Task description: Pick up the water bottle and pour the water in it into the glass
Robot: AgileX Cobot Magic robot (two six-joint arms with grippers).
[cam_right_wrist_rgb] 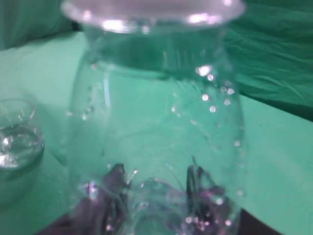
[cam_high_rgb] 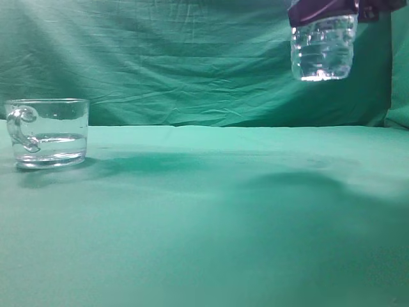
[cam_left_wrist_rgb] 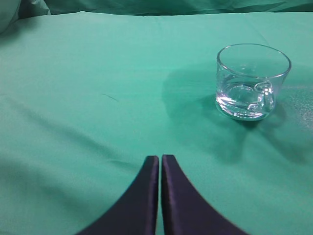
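Observation:
The glass point(cam_high_rgb: 46, 133), a short clear mug with a looped handle, stands on the green cloth at the far left and holds a little water point(cam_high_rgb: 57, 138). It also shows in the left wrist view point(cam_left_wrist_rgb: 252, 82) and at the left edge of the right wrist view point(cam_right_wrist_rgb: 17, 134). The water bottle point(cam_high_rgb: 323, 46) hangs high at the upper right, only its ribbed lower body in view. My right gripper point(cam_high_rgb: 326, 11) is shut on it. In the right wrist view the bottle point(cam_right_wrist_rgb: 156, 122) fills the frame, droplets on its wall. My left gripper point(cam_left_wrist_rgb: 160, 157) is shut and empty, low over the cloth.
A green cloth point(cam_high_rgb: 204, 217) covers the table and hangs as a backdrop point(cam_high_rgb: 179, 57). Shadows lie on the cloth to the right of the glass and under the bottle.

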